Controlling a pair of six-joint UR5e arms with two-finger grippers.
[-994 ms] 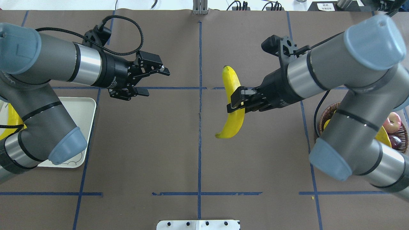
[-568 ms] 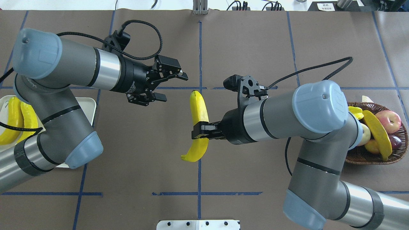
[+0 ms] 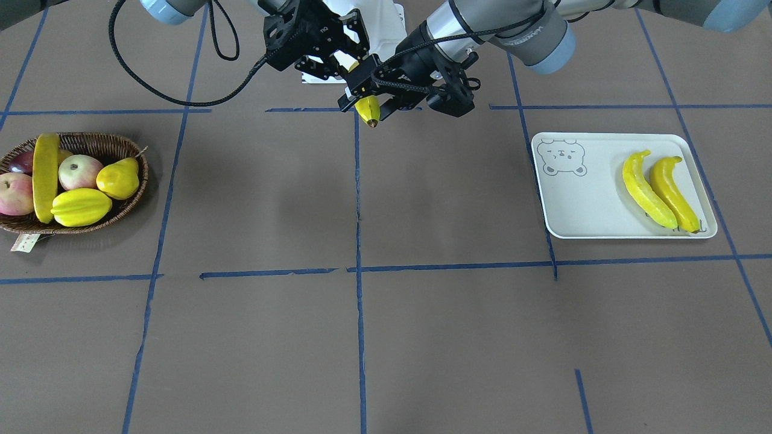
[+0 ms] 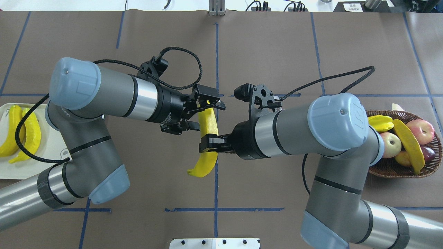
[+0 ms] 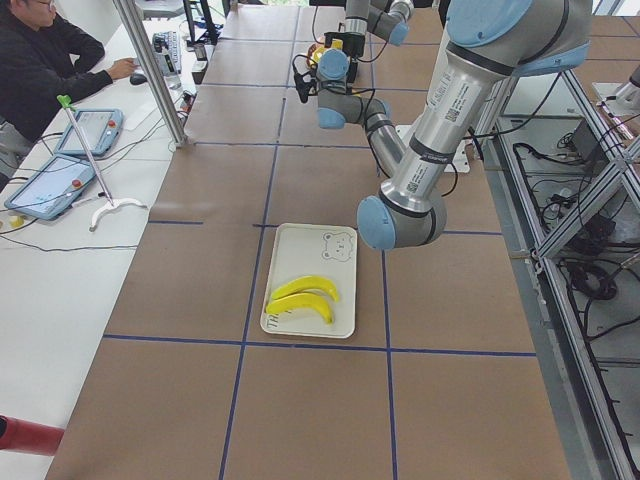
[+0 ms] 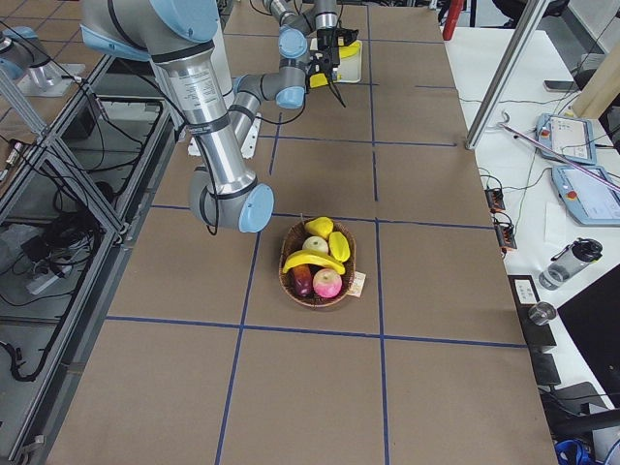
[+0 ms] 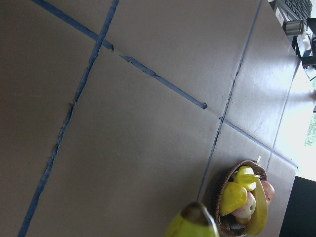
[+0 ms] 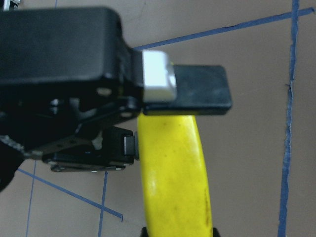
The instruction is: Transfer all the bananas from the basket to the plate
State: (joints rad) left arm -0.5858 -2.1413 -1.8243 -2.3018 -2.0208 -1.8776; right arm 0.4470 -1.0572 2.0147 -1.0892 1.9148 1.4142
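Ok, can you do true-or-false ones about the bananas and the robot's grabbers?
1. Two bananas lie on the plate. True.
2. The basket has no banana in it. False: one long banana lies across the other fruit.
3. The right gripper grips a third banana around its middle. True.
4. The left gripper hangs over the plate. False: it is at the table's middle, open around the third banana's upper end.
5. A pear sits in the basket. True.
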